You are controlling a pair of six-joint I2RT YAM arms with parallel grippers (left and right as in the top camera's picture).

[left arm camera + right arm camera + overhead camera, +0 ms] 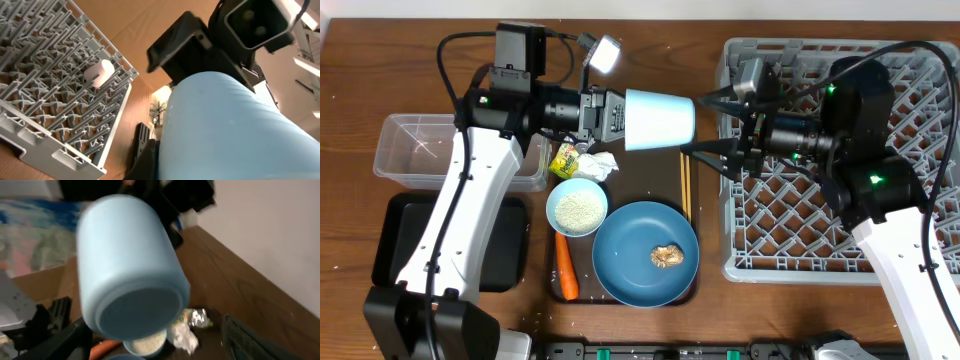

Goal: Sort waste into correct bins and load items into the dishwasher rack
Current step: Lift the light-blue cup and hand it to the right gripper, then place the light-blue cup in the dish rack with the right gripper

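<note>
Right gripper (702, 126), spread wide and holding nothing, faces the base of the small light-blue cup (658, 118), which hangs in the air over the table between the two arms. The wrist view shows its dark fingers (240, 337) low on either side of the cup's round bottom; whether they touch it cannot be told.

The cup lies on its side, its long axis running across the table, base toward the right arm and mouth toward the left. The left gripper (618, 115) is clamped on the mouth end and carries the cup alone.

A handover looks likely: the right gripper is the nearer free one, and would close across the base.

Beyond, the dishwasher rack (920, 270) sits under the right arm, with the small pinkish-white cup (98, 72) among its pegs. The chopsticks (686, 185), blue plate (630, 275) and carrot (565, 268) lie below the cup.
</note>
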